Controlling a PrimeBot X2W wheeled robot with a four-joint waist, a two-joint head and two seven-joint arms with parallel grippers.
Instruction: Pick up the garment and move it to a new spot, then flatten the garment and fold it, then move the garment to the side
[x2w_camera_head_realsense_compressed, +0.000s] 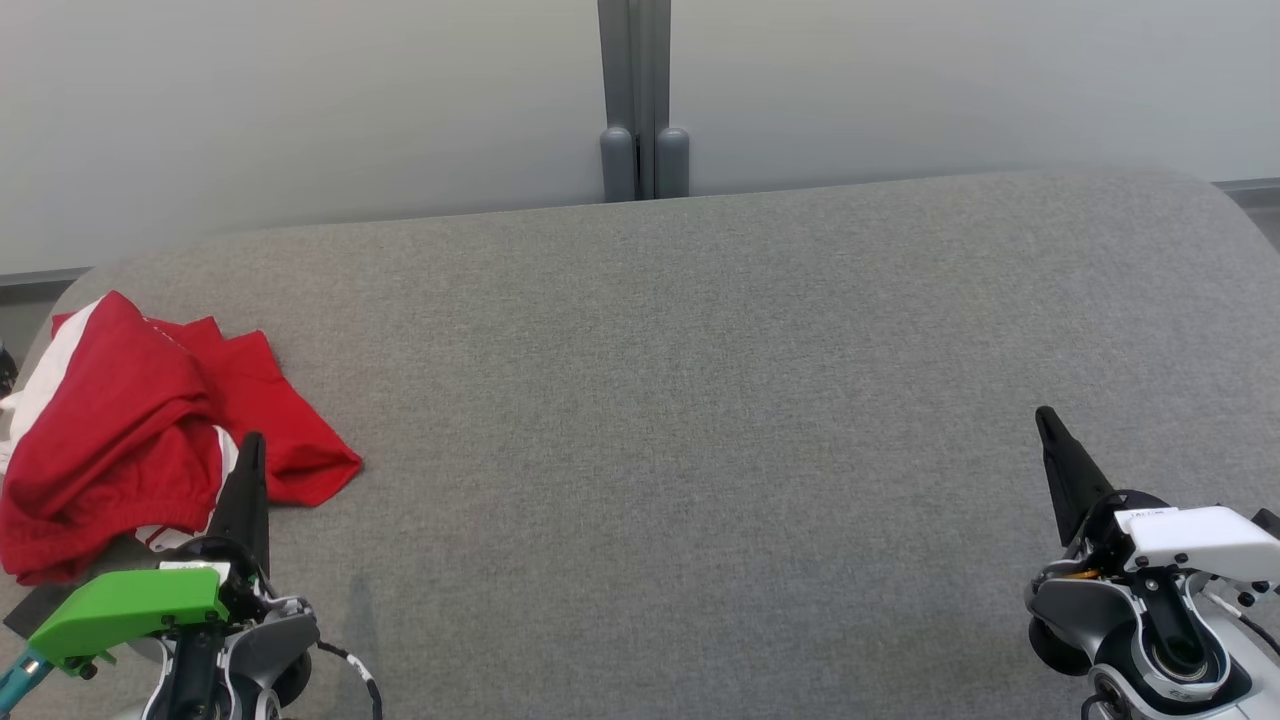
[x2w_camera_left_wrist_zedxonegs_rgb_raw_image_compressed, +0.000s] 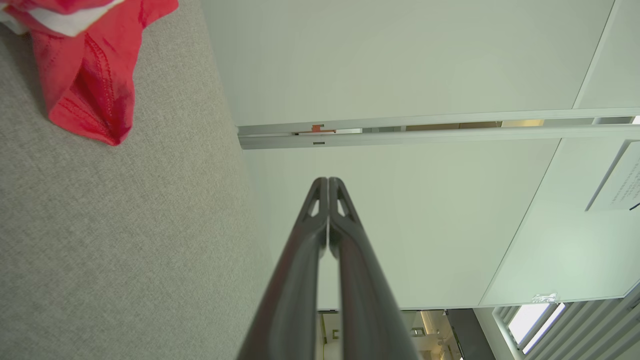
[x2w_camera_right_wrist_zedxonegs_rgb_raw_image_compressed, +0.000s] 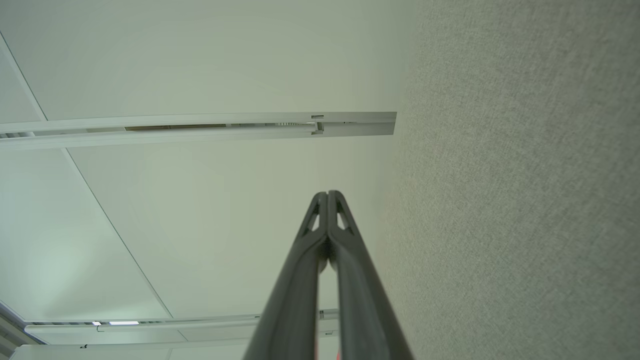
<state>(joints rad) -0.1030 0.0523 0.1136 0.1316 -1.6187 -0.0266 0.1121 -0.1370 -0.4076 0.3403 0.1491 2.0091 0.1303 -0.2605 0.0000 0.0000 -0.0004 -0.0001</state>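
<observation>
**Garment bunched at the left of the surface; both grippers pressed shut and empty**

We find the garment (x2w_camera_head_realsense_compressed: 130, 420), red with white panels, lying in a crumpled heap at the left end of the grey fabric surface (x2w_camera_head_realsense_compressed: 700, 400), close to its rounded left edge. It is not spread flat: folds overlap, and one red corner juts toward the middle of the surface.

In the head view the left gripper (x2w_camera_head_realsense_compressed: 252, 440) points up the picture, and its dark fingers cross the garment's near right edge. From that view alone we cannot tell whether they touch the cloth. The left wrist view settles the tips: the two fingers (x2w_camera_left_wrist_zedxonegs_rgb_raw_image_compressed: 305, 280) lie pressed together along their length, nothing is caught between them, and the red corner sits off at the upper left of that view, apart from the tips. A green cover (x2w_camera_head_realsense_compressed: 130, 605) sits on this wrist.

The right gripper (x2w_camera_head_realsense_compressed: 1042, 412) stands at the lower right of the head view, well apart from the garment, with the bare grey surface between them. The right wrist view shows its fingers (x2w_camera_right_wrist_zedxonegs_rgb_raw_image_compressed: 300, 285) clenched tip to tip, gripping nothing, with grey fabric alongside them. A white cover (x2w_camera_head_realsense_compressed: 1195, 540) sits on this wrist.

Behind the surface we note pale wall panels (x2w_camera_head_realsense_compressed: 300, 100) and a grey upright post (x2w_camera_head_realsense_compressed: 634, 100) at the join.
</observation>
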